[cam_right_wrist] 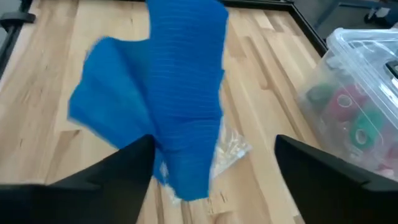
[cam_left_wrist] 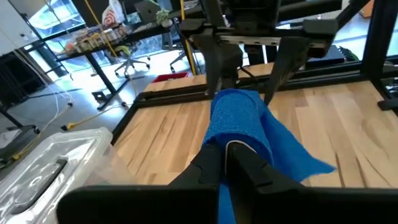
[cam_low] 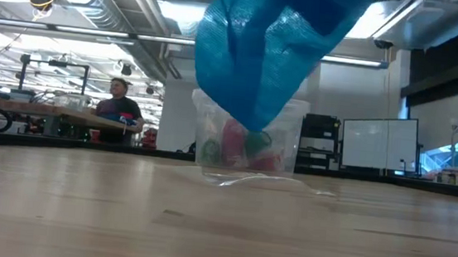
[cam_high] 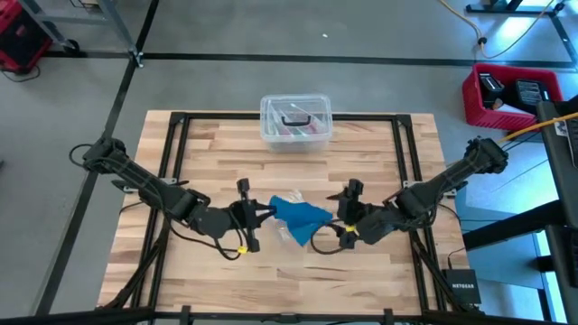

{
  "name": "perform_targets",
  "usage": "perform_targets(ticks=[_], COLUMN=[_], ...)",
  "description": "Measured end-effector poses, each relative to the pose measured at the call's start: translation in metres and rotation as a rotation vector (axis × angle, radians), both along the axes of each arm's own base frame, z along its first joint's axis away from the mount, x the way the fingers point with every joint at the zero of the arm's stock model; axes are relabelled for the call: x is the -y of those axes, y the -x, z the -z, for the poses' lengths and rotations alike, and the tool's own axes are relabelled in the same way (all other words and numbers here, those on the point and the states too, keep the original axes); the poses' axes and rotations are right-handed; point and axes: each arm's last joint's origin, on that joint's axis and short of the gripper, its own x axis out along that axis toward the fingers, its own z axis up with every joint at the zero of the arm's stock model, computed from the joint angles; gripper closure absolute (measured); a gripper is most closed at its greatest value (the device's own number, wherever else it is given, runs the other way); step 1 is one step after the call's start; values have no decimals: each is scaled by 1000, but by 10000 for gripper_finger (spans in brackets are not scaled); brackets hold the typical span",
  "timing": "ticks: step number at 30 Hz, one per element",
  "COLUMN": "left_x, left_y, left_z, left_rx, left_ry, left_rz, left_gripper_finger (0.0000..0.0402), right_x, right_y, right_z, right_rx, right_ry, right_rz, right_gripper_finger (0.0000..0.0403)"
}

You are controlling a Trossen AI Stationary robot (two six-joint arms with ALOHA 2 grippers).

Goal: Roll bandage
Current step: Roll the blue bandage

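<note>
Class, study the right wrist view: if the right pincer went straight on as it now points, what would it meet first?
Most likely the bandage, hanging directly between the open right pincer; depth is unclear, but nothing else lies nearer.

Evenly lit from overhead strips (cam_low: 74, 3), glaring brightly in low view. Soft, faint shadows on the wooden surface (cam_high: 217, 153). Motion-blurred bandage (cam_right_wrist: 180, 93) in right wrist view; near fabric defocused in low view.
</note>
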Motion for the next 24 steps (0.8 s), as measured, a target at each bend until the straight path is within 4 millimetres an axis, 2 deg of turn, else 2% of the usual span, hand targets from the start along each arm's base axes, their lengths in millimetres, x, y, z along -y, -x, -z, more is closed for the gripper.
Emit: perform_targets(ticks=[3, 11, 12, 17, 21, 24], left_x=[0, -1, -1, 2, 4, 4], left_y=[0, -1, -1, 1, 2, 1], left_z=[-1, -1, -1, 0, -1, -2], left_rx=[10, 5, 4, -5, -7, 3], left_ry=[5, -7, -9, -28, -41, -41], left_rz=[-2, -1, 0, 14, 24, 25], left_gripper_finger=[396, 398, 397, 398, 398, 395], right_x=[-1, 0, -1, -1, 1, -3], right_y=[-1, 3, 7, 46, 73, 77], right_z=[-1, 0, -3, -27, -26, -18], right_rx=[22, -31, -50, -136, -167, -226], right_ry=[-20, 50, 58, 32, -84, -189], right_rz=[-9, -49, -63, -48, 43, 38], right_gripper_finger=[135, 368, 385, 372, 366, 345])
